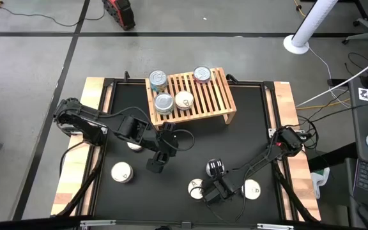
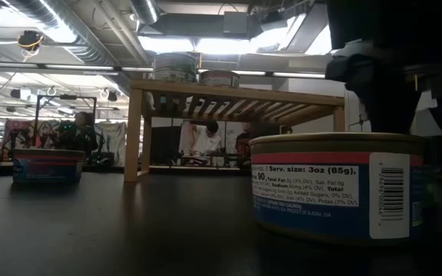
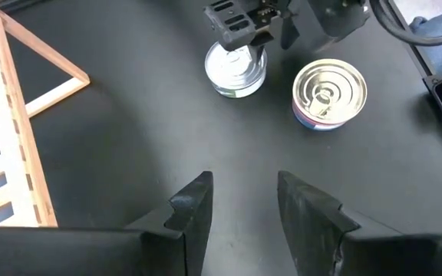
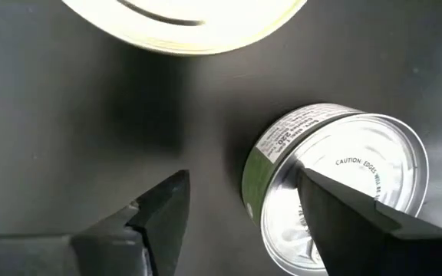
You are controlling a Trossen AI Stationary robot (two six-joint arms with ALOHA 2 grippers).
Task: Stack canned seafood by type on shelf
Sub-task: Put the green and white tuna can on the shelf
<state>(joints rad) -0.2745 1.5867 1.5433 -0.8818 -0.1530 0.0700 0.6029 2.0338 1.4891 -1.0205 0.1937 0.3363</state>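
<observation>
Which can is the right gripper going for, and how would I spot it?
Find the wooden shelf, then go to the table's near edge, where the right gripper hovers. The silver-lidded can lies just beside it. Unlike the gold-lidded can on the gripper's other side, it has a green label.

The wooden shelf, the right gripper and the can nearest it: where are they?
Shelf (image 1: 204, 96): high view, on its bare slats.
Right gripper (image 1: 205, 195): high view, midway between its fingertips.
Can (image 4: 344, 188): right wrist view, on its silver lid, one finger over it.
</observation>
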